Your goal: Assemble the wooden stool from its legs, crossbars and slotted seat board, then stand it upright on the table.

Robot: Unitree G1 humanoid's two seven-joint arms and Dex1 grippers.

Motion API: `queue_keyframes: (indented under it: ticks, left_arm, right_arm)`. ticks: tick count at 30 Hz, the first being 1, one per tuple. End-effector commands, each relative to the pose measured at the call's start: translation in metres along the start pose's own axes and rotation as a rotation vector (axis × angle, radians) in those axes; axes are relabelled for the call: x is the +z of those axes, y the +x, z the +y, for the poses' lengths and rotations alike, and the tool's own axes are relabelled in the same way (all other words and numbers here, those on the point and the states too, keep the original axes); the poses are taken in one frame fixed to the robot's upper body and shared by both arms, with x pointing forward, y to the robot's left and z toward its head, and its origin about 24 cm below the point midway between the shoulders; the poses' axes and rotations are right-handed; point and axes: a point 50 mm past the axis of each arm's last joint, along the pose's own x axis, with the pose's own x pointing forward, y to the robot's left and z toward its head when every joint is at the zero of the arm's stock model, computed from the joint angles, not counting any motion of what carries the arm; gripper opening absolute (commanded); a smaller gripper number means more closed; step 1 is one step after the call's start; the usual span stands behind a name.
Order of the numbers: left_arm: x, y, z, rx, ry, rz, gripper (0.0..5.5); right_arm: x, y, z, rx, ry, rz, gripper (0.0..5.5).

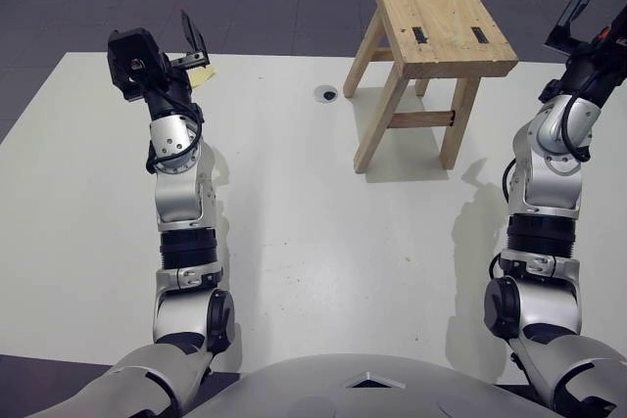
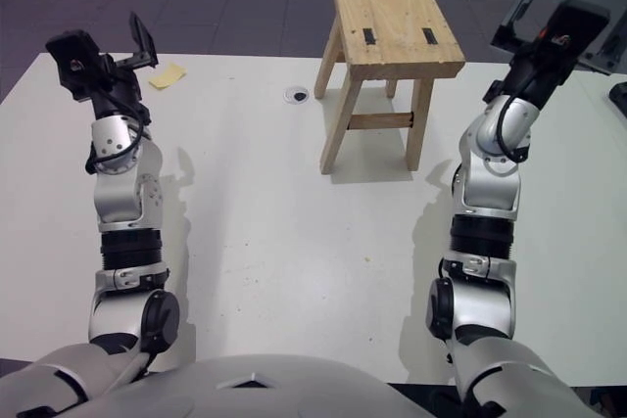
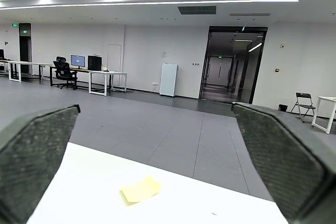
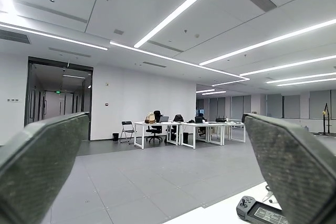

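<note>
No lettering can be read anywhere. A green lit sign (image 3: 15,24) high on the far wall and a second green sign (image 4: 58,92) inside a doorway are too small to make out. The yellow note (image 3: 139,190) on the surface (image 3: 79,182) looks blank.

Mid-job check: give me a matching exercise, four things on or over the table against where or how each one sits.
Things:
1. stool
2. yellow note
3. left claw
4. round hole

Places or states:
A. open, raised over the far left of the table
B. standing upright on its legs
C. lying flat on the table
D. set into the table, just left of the stool

Pairs: 1-B, 2-C, 3-A, 4-D
</note>
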Motion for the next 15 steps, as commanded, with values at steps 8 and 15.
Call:
queue_keyframes:
  ticks: [8, 15]
  left_arm:
    - [-0.0012, -0.0026, 0.0025, 0.022, 0.009, 0.003, 5.40]
    - [0.0010, 0.0000, 0.0015, 0.015, 0.003, 0.004, 5.40]
  right_arm:
    - [0.0047, 0.0027, 0.0112, 0.047, 0.065, 0.006, 5.37]
    - [0.0064, 0.0010, 0.0065, 0.034, 0.059, 0.001, 5.37]
